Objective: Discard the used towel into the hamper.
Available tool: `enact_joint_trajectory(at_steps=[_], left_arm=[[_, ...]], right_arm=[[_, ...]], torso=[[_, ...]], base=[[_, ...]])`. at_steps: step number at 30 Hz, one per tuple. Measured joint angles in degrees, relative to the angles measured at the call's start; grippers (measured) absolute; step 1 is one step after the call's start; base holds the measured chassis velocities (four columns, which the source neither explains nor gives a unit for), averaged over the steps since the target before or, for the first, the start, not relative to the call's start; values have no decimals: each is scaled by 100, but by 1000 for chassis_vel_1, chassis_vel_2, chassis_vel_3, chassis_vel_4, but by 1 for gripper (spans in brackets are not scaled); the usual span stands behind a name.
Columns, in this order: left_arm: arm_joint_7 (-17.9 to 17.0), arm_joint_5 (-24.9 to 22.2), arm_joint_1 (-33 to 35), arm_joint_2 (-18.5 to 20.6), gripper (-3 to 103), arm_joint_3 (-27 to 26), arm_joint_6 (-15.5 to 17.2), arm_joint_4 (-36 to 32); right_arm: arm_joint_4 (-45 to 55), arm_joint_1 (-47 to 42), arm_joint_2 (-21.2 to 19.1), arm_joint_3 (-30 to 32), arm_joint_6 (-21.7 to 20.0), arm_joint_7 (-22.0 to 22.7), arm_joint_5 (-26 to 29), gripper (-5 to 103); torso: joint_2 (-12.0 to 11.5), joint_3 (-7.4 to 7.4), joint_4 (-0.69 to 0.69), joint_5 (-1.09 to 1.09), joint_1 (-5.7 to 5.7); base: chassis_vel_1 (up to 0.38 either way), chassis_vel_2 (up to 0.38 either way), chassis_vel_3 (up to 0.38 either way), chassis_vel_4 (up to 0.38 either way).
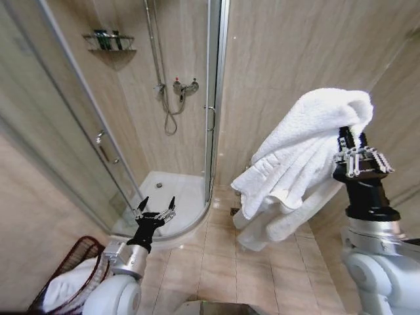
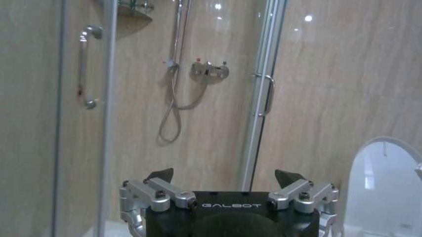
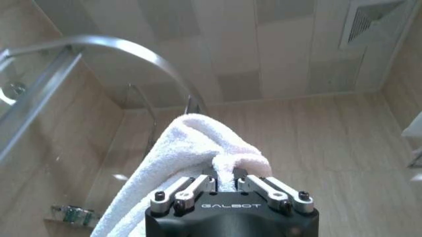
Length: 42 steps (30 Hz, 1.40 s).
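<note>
A big white towel (image 1: 295,164) hangs in the air on the right of the head view, draped down from my right gripper (image 1: 351,134), which points upward and is shut on the towel's top fold. The right wrist view shows the towel (image 3: 191,148) pinched between the closed fingers of that gripper (image 3: 226,174). The dark reddish-brown wire hamper (image 1: 73,257) stands on the floor at the lower left, with white cloth inside it. My left gripper (image 1: 157,207) is held low beside the hamper, open and holding nothing, also seen as the left gripper (image 2: 224,177) facing the shower.
A glass shower enclosure (image 1: 131,118) with a chrome door frame (image 1: 213,98) and a white tray (image 1: 170,200) fills the centre and left. Tiled walls close in on both sides. Beige floor tiles (image 1: 216,262) lie between the arms. A white toilet lid (image 2: 389,182) stands nearby.
</note>
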Motion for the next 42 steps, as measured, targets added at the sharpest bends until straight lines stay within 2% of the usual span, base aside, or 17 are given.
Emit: enact_joint_trajectory(at_steps=[1,4,9,15,42], left_arm=[[0,0,0,0,100,0,0,0],[0,0,4,0,100,-1,0,0],[0,0,1,-1,100,1,0,0],[0,0,-1,-2,100,1,0,0],[0,0,0,0,100,0,0,0]], right_arm=[[0,1,4,-4,7,-2,0,13],[1,3,7,-10,14,-6,-1,13],[2,-1,22,-33,14,-24,-8,13],[0,-12,31,-73,14,-36,-9,13],[0,-6,-3,-84,20,-12,78,13]], torso=[[0,-3,-1,6,-6],[0,-8,2,-3,-12],[-11,-8,-2,4,-11],[-24,-9,3,2,-2],[-33,-19,1,2,-16]], base=[[252,-244,-199,203],[191,-221,-185,192],[43,-37,-99,73],[-65,18,72,-50],[11,18,22,10]])
